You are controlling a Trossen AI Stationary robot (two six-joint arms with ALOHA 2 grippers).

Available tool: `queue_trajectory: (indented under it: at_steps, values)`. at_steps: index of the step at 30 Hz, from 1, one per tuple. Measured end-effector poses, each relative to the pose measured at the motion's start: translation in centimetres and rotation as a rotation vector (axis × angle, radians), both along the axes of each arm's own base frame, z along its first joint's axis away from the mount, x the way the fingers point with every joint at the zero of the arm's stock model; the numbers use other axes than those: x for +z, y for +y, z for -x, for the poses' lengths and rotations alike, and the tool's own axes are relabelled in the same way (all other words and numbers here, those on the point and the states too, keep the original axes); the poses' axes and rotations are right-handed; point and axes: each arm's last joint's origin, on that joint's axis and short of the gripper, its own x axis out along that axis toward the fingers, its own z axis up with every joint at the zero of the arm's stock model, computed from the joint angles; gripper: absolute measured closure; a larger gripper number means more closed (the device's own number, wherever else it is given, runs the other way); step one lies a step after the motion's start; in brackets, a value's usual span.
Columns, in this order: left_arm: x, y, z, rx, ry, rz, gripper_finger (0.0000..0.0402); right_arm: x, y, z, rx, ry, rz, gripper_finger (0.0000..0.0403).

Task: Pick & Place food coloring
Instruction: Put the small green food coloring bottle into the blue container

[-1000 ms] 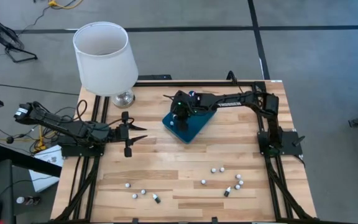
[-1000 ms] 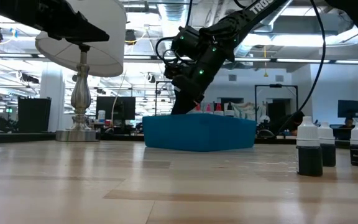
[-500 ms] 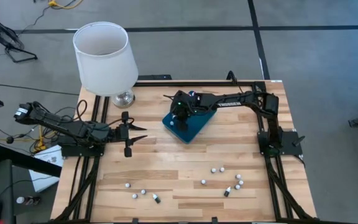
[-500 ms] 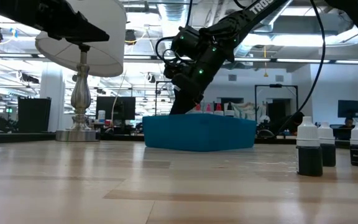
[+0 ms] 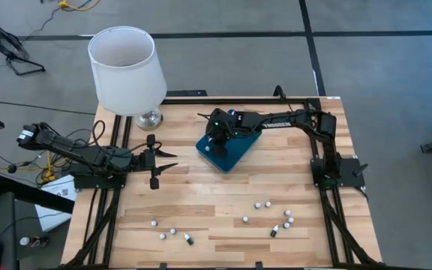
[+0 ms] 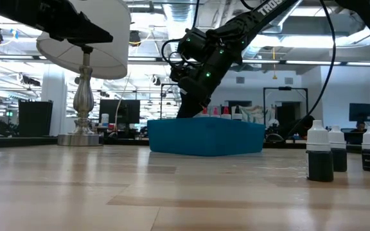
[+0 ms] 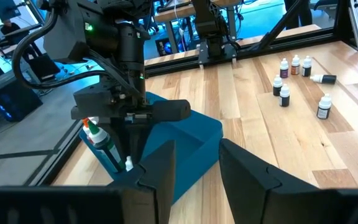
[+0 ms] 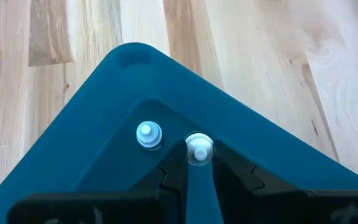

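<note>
Placing step: right gripper point(image 8: 188, 169) was over the teal tray point(image 5: 238, 154), fingers pinching a food coloring bottle point(image 8: 198, 149). Next: release. Left gripper point(image 5: 158, 162) idled, fingers apart, above worktop point(image 5: 216, 202).

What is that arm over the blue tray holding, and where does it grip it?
The right gripper pinches a small food coloring bottle just below its white cap, inside the teal tray.

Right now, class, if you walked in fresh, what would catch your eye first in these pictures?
First, the right gripper reaching down into the blue tray at mid-table, shut on a white-capped bottle, with another bottle standing beside it. Next, the big white lamp at the far left corner. Then small bottles scattered along the near edge, while the left gripper waits open.
</note>
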Motion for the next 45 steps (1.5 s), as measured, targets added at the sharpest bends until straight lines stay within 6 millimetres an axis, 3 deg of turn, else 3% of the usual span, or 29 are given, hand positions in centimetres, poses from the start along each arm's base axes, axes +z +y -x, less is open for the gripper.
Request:
queue_trajectory:
  at_steps: [38, 45]
  values:
    - [0.0, 0.0, 0.0, 0.0, 0.001, -0.001, 0.0285, 0.0, 0.2, -0.1, 0.003, -0.008, 0.003, 0.0351]
    - [0.0, 0.0, 0.0, 0.0, 0.001, -0.001, 0.0285, -1.4, 0.5, 0.4, -0.002, -0.006, 0.004, 0.0351]
